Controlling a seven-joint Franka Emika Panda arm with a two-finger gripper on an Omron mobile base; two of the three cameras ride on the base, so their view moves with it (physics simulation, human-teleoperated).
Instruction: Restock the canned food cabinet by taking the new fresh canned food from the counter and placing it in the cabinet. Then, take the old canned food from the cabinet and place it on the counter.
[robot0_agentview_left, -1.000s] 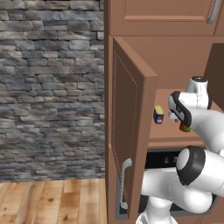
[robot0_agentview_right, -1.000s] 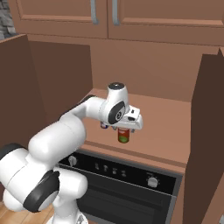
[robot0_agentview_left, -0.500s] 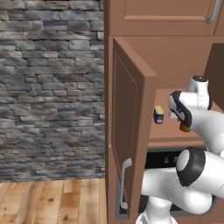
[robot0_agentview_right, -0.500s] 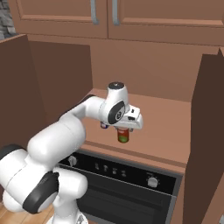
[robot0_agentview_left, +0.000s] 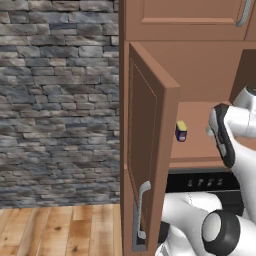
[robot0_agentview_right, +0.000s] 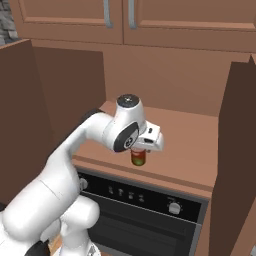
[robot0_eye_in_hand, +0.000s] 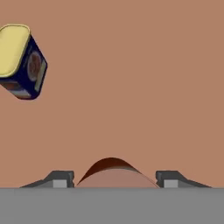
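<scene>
Red can sits clamped in the pincer above the cabinet shelf, blue-and-yellow can nearby.

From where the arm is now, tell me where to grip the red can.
Grip the red can on its round side wall, coming down from above: it is held upright above the cabinet shelf, lid between the gripper fingers, the blue-and-yellow can well aside.

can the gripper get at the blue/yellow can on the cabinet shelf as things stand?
Probably not right away: the gripper is closed on the red can. Otherwise the way looks free: the blue-and-yellow can stands alone on the cabinet shelf, doors open, nothing between.
</scene>
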